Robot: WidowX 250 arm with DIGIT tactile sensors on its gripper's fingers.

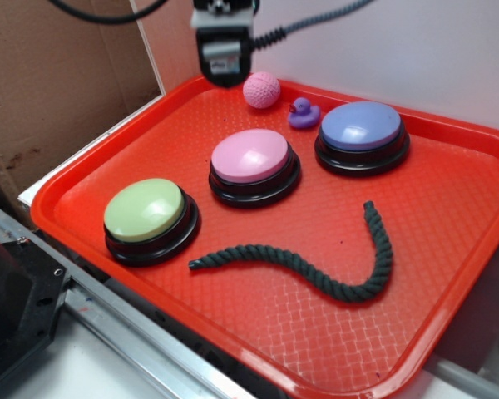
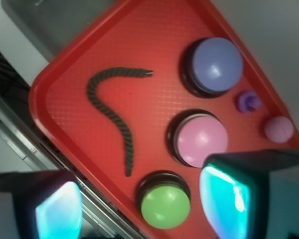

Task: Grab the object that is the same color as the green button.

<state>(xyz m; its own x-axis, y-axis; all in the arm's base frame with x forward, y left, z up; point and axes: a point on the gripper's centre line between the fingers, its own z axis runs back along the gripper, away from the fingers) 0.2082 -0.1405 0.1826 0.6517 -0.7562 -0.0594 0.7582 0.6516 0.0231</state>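
A long dark green twisted rope point(image 1: 316, 270) lies curved on the red tray point(image 1: 449, 249), right of the pale green dome button point(image 1: 145, 212). In the wrist view the rope point(image 2: 112, 107) runs from upper middle down toward the green button point(image 2: 164, 205). My gripper point(image 1: 224, 46) hangs high above the tray's far edge, well away from the rope. From the wrist camera the gripper point(image 2: 142, 209) stands open, its two fingers wide apart with nothing held between them.
On the same tray stand a pink-topped button point(image 1: 251, 162) and a blue-purple button point(image 1: 362, 133). A pink ball point(image 1: 262, 90) and a small purple duck point(image 1: 303, 112) sit near the far rim. Cardboard point(image 1: 58, 75) stands at the left.
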